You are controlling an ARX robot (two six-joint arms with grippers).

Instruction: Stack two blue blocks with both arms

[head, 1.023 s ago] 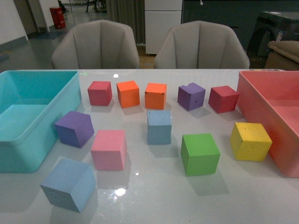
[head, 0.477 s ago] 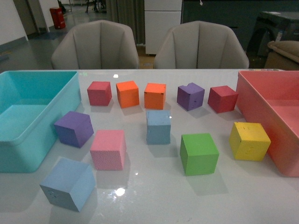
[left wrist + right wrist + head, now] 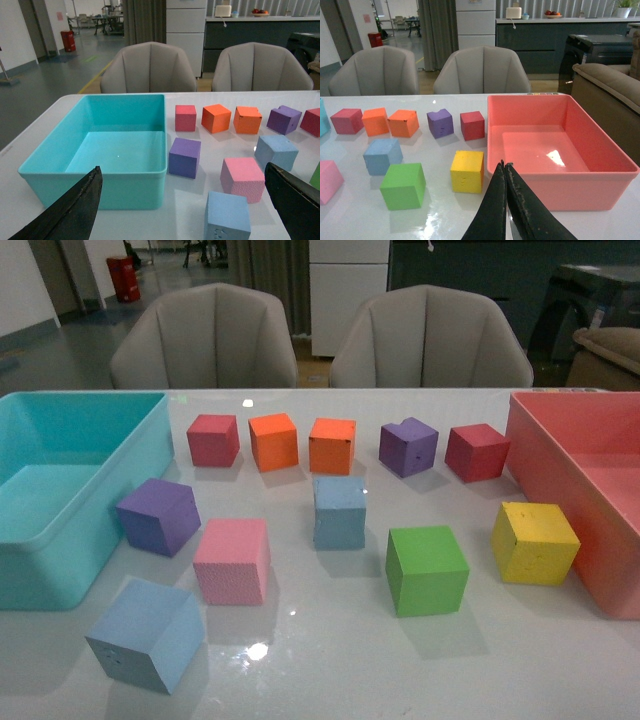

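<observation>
We found the left gripper (image 3: 182,167) spread wide, right gripper (image 3: 504,165) closed empty; wide jaws risked knocking the pink cube (image 3: 242,179) just beyond the nearest blue block (image 3: 227,218).

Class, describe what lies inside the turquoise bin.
In the left wrist view the turquoise bin holds no cubes, only a bare floor. The strip just behind its near wall is hidden.

Light: soft and even, rather dim.
Glare: small white spots on the glossy table (image 3: 330,660); a bright patch in the pink bin (image 3: 600,145) just beyond the right claw (image 3: 503,165).
Shadows: faint, short, beside the cubes (image 3: 231,560).
Focus: left claw (image 3: 182,172) fingers (image 3: 75,210) dark, soft-edged; cubes sharp.
</observation>
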